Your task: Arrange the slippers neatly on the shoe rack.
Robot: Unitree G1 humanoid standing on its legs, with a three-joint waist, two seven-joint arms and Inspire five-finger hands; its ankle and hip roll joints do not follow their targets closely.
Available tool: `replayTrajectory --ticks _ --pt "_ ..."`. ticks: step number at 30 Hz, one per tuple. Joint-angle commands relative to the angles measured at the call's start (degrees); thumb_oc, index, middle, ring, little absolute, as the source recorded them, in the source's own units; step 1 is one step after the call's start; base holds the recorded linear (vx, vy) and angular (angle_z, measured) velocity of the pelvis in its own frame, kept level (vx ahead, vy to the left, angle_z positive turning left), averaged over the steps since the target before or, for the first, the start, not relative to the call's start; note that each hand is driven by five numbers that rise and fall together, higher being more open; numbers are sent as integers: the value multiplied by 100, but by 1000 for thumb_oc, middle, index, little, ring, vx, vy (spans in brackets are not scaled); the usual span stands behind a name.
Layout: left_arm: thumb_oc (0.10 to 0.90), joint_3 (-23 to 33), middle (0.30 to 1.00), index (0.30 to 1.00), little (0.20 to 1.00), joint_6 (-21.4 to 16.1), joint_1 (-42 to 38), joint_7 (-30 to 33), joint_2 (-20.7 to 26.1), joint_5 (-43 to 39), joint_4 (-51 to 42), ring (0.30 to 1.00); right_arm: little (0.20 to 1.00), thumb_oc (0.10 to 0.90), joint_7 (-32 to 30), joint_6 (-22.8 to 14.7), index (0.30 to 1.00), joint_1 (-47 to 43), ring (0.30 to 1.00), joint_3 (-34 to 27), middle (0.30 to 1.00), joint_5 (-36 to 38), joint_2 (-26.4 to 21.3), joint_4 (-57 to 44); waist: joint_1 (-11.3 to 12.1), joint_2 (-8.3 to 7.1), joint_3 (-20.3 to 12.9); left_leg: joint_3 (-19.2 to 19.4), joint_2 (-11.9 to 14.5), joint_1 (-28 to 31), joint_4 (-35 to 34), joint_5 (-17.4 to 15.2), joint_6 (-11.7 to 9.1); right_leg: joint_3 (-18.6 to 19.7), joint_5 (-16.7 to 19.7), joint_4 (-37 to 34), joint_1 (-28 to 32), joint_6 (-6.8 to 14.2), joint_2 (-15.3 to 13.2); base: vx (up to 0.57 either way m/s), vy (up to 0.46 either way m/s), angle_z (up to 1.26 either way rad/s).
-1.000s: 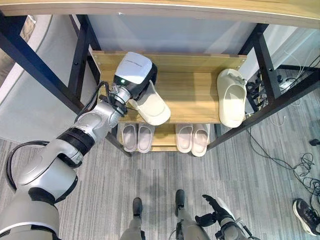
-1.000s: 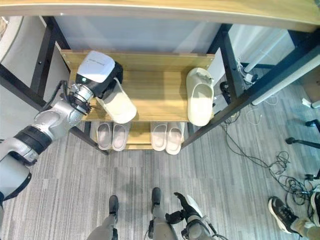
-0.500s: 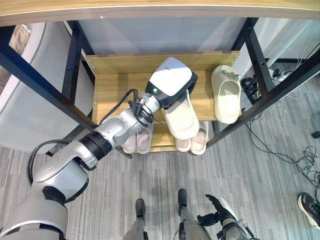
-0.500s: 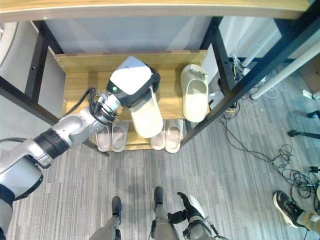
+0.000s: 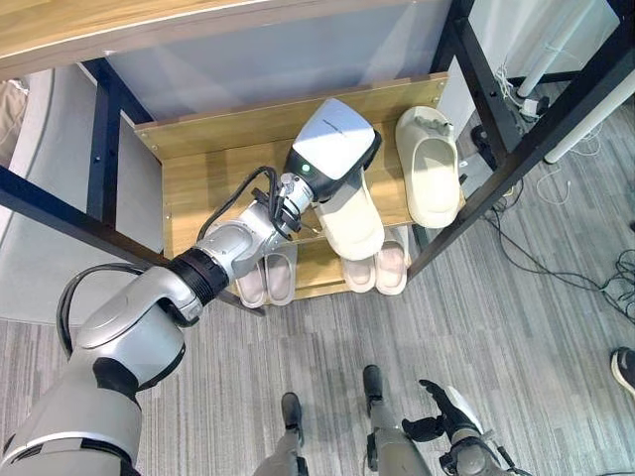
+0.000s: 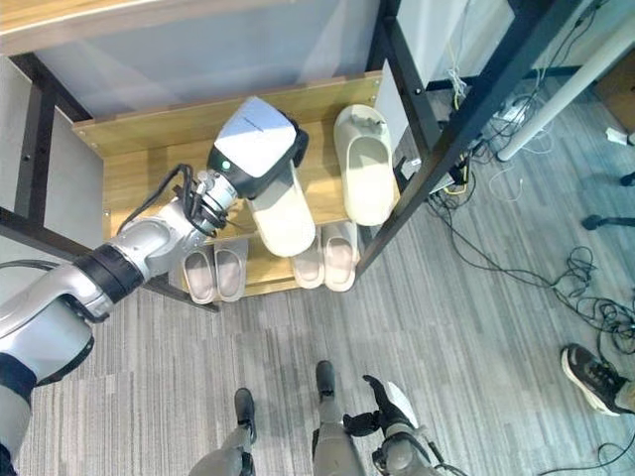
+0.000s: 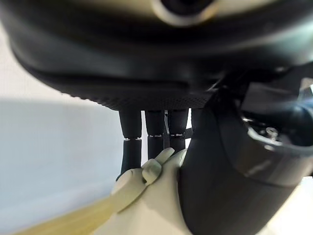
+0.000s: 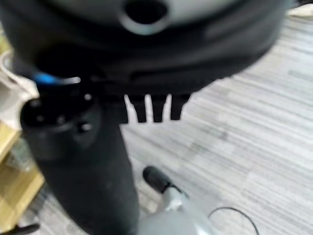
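Observation:
My left hand (image 5: 335, 151) is shut on a cream slipper (image 5: 351, 222) over the middle of the rack's upper wooden shelf (image 5: 210, 177). The slipper's free end sticks out past the shelf's front edge. In the left wrist view the fingers (image 7: 154, 131) curl over the slipper's (image 7: 146, 200) rim. Whether it rests on the shelf I cannot tell. Its cream mate (image 5: 428, 169) lies at the shelf's right end, a small gap away. My right hand (image 5: 444, 415) hangs low near the floor, fingers relaxed and holding nothing.
Two pale pairs of slippers (image 5: 266, 280) (image 5: 378, 268) sit on the lower shelf. Black frame posts (image 5: 474, 69) stand at both ends of the rack, under a wooden top (image 5: 119, 25). Cables (image 6: 585, 297) and a dark shoe (image 6: 593, 377) lie on the floor at the right.
My left arm has carried the slipper from the shelf's left end rightward to beside the other cream slipper. The camera view has also shifted.

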Motion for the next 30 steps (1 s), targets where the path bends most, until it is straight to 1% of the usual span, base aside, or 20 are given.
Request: replayTrajectory --ticks 1,5,9,11,12,13,15,18,22,30 --pt "400 382 300 300 300 99 -1551 670 -32 28 562 300 900 800 -150 -107 900 40 900 -29 900 120 -406 154 -70 217 134 -107 -109 -461 9 -150 70 82 -717 35 111 565 -109 24 -56 -2" --pt "400 296 300 300 300 101 -1728 696 -59 -81 850 300 900 800 -192 -128 900 -28 900 5 900 185 -393 227 -117 238 141 -48 -55 -486 9 -128 46 118 -704 35 53 558 -59 21 -61 -8" --pt "400 327 300 300 300 113 -1745 744 -26 -126 870 300 900 800 -246 -167 900 24 900 0 900 187 -391 195 -159 246 147 -14 -24 -533 9 -118 37 133 -703 35 -18 554 -35 24 -41 -9" --pt "400 268 300 300 300 165 -1836 778 -208 -31 823 300 900 800 -289 -158 900 -129 900 1 900 248 -336 341 -184 263 144 -4 -10 -572 9 -121 25 147 -696 35 -75 549 -20 48 -44 -3" --pt "400 264 300 300 300 166 -1843 781 -214 -31 830 300 900 800 -290 -160 900 -134 900 -2 900 249 -334 346 -180 263 144 -4 -10 -575 9 -121 25 148 -696 35 -79 549 -20 44 -24 -2" --pt "400 178 300 300 300 223 -2010 799 -356 24 932 300 900 800 -318 -184 900 -119 900 -17 900 301 -332 354 -211 283 157 -14 -13 -598 9 -128 22 161 -687 35 -122 560 -17 0 0 0" --pt "400 131 300 300 300 230 -2107 811 -380 30 976 300 900 800 -330 -196 900 -93 900 -44 900 335 -344 370 -217 286 155 -8 -13 -617 9 -131 21 159 -678 35 -145 564 -21 39 -10 2" --pt "400 24 300 300 300 224 -2313 801 -326 -10 1083 300 900 800 -329 -210 900 45 900 -111 900 373 -342 388 -245 291 142 15 -20 -650 9 -146 15 158 -659 35 -197 567 -31 44 -6 -2" --pt "400 54 300 300 300 266 -2410 866 -252 -40 1091 300 900 800 -326 -223 900 128 900 -180 900 400 -304 349 -301 321 155 16 -45 -682 9 -157 16 167 -648 35 -239 570 -64 43 -2 -8" --pt "400 -151 300 300 300 290 -2654 805 -302 64 1256 300 900 800 -329 -250 900 69 900 -206 900 444 -339 342 -336 377 176 45 -75 -720 9 -188 20 212 -643 35 -303 575 -78 29 9 -2"
